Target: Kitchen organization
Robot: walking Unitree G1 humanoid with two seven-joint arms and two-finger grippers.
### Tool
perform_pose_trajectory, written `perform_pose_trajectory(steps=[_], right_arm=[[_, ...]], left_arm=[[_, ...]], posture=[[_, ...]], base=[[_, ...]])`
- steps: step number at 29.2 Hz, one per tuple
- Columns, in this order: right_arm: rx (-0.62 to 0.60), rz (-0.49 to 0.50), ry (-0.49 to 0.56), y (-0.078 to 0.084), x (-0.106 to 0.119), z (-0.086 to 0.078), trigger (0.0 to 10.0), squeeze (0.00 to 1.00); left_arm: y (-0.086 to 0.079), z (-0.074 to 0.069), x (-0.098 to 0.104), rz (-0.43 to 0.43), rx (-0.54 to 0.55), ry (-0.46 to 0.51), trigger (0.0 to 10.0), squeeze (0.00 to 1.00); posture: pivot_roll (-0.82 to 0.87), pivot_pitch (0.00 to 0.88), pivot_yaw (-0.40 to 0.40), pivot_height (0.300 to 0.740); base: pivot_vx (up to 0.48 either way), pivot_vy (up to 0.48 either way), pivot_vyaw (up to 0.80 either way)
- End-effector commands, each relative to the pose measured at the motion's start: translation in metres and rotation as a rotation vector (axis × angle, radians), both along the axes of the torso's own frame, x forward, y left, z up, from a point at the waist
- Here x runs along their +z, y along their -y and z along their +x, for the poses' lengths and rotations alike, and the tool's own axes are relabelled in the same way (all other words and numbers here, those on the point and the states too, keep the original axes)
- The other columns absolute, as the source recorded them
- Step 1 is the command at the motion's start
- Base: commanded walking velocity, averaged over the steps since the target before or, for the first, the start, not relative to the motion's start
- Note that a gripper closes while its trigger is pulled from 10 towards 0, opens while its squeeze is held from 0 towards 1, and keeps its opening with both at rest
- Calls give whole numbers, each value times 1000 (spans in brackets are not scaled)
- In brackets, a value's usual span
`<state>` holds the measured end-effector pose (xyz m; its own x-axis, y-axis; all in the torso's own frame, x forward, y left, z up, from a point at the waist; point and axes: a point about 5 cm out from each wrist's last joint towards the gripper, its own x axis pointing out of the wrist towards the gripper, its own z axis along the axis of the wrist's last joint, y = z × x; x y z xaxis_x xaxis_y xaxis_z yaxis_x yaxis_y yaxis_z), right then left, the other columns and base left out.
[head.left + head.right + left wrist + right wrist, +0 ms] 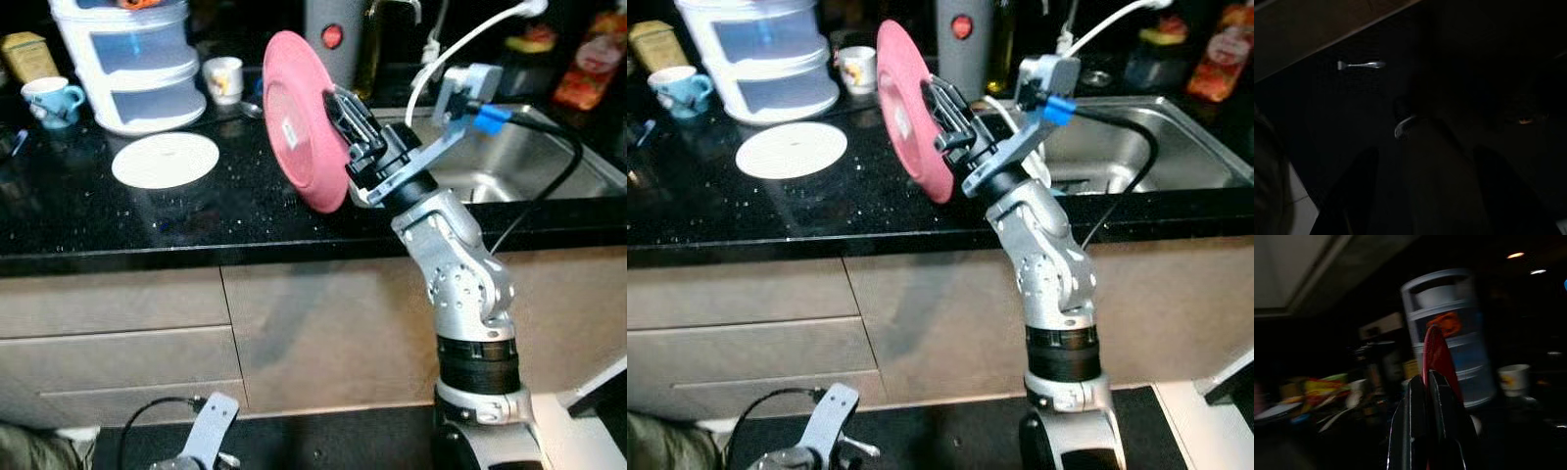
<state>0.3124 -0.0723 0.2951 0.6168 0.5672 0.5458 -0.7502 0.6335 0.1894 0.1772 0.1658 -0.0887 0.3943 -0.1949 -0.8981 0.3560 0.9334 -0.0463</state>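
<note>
pink plate (pixel 299 122) edge-on btwn R fingers (pixel 345 116), above counter (pixel 147 211)

1. Round pink plate (pixel 299 122) stands on edge, nearly vertical, lifted clear above the black countertop, small white sticker on its underside.
2. Its rim sits pinched between the right gripper (pixel 345 119) fingers.

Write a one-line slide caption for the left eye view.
Right tool holds a pink plate on edge above the black counter, beside the sink.
</note>
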Motion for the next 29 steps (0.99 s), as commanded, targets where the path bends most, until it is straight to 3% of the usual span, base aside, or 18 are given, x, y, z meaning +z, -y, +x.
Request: perform_pose_trajectory(steps=[1, 7, 24, 29], right_arm=[[-24, -5, 9, 5, 1, 0, 10000, 0], [-26, -12, 7, 5, 0, 0, 10000, 0], [-25, -28, 7, 4, -2, 0, 10000, 0], [-24, -37, 11, 3, -2, 0, 10000, 0]], left_arm=[[1, -3, -2, -3, 1, -15, 10000, 0], [0, -3, -2, -3, 4, -14, 10000, 0], [0, -2, -1, -1, 23, -3, 10000, 0], [1, -2, -1, -6, 17, -2, 10000, 0]], posture=[[-29, 0, 31, 740], [-28, 0, 32, 740], [-28, 0, 30, 740], [-28, 0, 29, 740]], base=[[0, -428, 0], [0, -398, 0], [0, 0, 0], [302, 0, 0]])
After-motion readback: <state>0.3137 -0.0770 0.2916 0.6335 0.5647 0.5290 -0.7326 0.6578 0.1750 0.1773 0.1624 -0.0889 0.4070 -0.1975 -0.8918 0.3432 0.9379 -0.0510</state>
